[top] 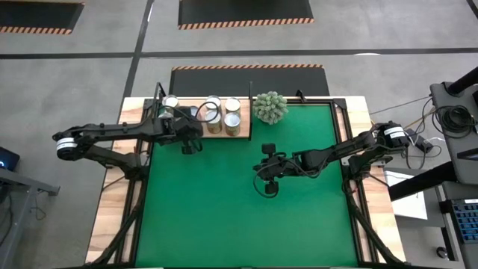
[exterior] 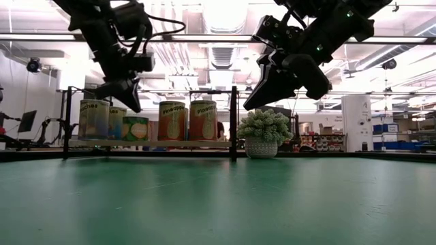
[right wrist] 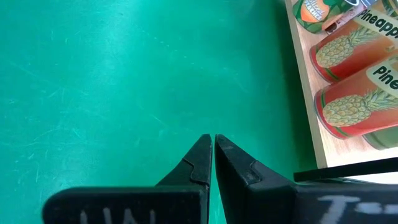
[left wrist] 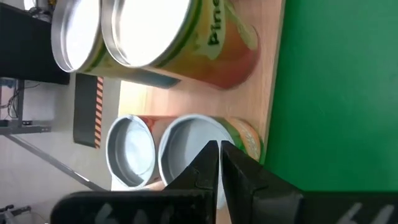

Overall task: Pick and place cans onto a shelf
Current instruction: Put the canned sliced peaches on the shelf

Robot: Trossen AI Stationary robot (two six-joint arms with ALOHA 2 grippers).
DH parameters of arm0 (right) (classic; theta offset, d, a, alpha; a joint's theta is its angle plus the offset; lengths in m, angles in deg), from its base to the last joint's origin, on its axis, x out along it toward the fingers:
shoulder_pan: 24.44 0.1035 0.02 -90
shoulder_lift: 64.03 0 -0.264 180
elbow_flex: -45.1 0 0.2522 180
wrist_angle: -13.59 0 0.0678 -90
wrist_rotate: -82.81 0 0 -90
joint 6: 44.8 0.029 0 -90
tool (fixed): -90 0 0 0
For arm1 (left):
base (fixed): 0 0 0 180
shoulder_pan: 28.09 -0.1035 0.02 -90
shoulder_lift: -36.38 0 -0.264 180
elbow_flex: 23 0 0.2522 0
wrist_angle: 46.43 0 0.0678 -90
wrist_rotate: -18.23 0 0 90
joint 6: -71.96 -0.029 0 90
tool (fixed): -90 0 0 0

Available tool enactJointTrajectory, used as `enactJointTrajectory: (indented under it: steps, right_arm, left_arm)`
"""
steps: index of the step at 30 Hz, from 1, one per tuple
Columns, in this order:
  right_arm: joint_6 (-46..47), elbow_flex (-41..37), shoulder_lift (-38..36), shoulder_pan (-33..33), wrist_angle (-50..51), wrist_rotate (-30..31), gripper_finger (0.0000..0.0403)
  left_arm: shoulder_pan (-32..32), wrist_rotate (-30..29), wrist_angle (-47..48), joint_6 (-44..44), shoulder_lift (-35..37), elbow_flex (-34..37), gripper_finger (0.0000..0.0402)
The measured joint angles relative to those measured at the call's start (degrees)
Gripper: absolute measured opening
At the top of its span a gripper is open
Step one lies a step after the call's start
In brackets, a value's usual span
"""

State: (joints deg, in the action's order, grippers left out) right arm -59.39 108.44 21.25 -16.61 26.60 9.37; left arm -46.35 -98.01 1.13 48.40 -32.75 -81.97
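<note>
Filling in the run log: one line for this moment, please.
left gripper: shut, empty, by shelf | right gripper: shut, empty, above mat | cans: on shelf

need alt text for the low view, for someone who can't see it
Several cans stand in a row on a raised shelf beyond a green mat, beside a small potted plant. Two dark grippers, left and right, hang shut above.

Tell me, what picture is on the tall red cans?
Yellow pineapples on the tall red cans, clearest in the right wrist view.
</note>
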Motion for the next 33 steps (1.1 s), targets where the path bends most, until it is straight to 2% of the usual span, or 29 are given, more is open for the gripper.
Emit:
enactJointTrajectory:
  steps: [11,27,33]
  right_arm:
    - [0.02,0.0,0.0,0.0,0.0,0.0,0.0009]
    - [0.02,0.0,0.0,0.0,0.02,0.0,0.0009]
    - [0.02,0.0,0.0,0.0,0.04,-0.02,0.0009]
  left_arm:
    - [-0.42,-0.33,-1.55,4.6,-1.81,1.42,0.0]
    - [-0.55,-0.16,-0.6,0.53,0.72,1.05,0.0]
    - [-0.61,3.1,1.25,1.52,1.43,1.03,0.0]
